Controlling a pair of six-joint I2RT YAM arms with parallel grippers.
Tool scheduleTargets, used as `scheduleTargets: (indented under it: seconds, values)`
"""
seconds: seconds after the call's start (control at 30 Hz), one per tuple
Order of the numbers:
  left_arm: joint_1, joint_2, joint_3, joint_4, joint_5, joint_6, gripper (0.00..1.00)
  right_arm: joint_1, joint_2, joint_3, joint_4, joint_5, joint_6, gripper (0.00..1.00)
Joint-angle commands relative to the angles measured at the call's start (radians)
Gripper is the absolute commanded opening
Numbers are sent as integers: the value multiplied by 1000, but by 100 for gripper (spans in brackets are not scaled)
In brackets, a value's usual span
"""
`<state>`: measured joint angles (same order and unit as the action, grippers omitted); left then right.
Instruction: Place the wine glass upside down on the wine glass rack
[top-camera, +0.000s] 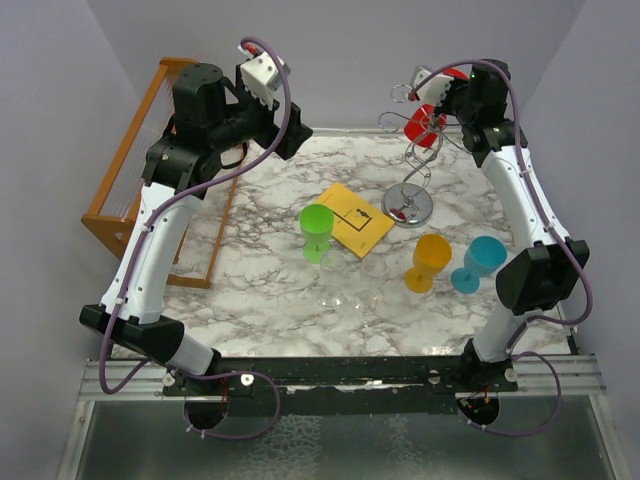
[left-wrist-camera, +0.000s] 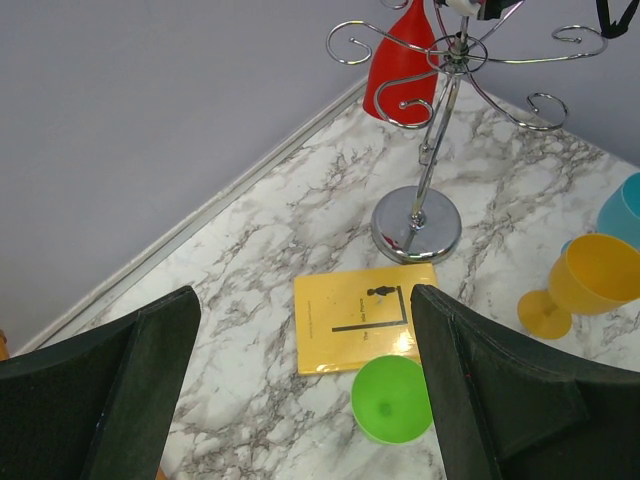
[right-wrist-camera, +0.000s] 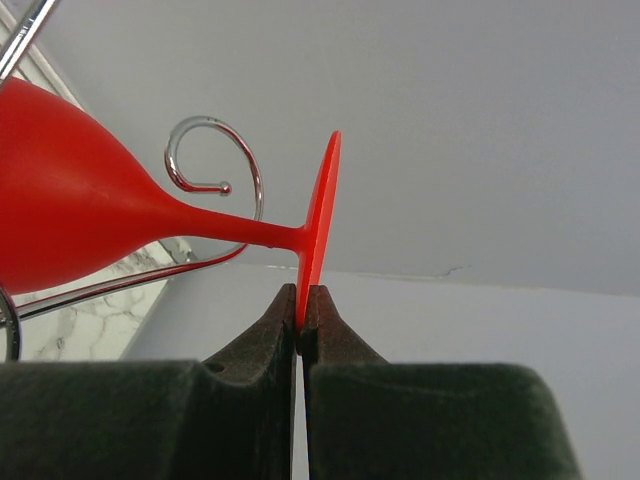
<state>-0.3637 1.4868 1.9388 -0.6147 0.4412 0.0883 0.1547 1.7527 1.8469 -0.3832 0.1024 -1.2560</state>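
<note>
My right gripper (right-wrist-camera: 302, 300) is shut on the foot of a red wine glass (right-wrist-camera: 70, 205), holding it upside down among the curled arms of the silver wire rack (top-camera: 410, 190). In the right wrist view its stem lies next to a curled wire hook (right-wrist-camera: 215, 160). The glass (top-camera: 422, 125) hangs at the rack's top at the back right; it also shows in the left wrist view (left-wrist-camera: 400, 65) beside the rack (left-wrist-camera: 430, 150). My left gripper (left-wrist-camera: 300, 400) is open and empty, raised over the table's back left.
A green glass (top-camera: 317, 232), an orange glass (top-camera: 428, 262) and a blue glass (top-camera: 478, 262) stand on the marble table (top-camera: 260, 290). A yellow book (top-camera: 355, 218) lies mid-table. Clear glasses (top-camera: 345, 290) stand near the front. An orange-brown wooden slatted rack (top-camera: 130, 190) stands at the left.
</note>
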Motion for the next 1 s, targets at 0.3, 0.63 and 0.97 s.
scheduleTargets:
  seconds: [0.3,0.63,0.97]
  values:
    - [2,-35,0,16,27,-2,90,-7,138,198,8,134,50,1]
    - [3,-35,8,13,27,5,90,-6,189,260,-10,71,72,2]
    - [2,-32,6,12,27,11,90,-6,164,220,-55,-21,96,6]
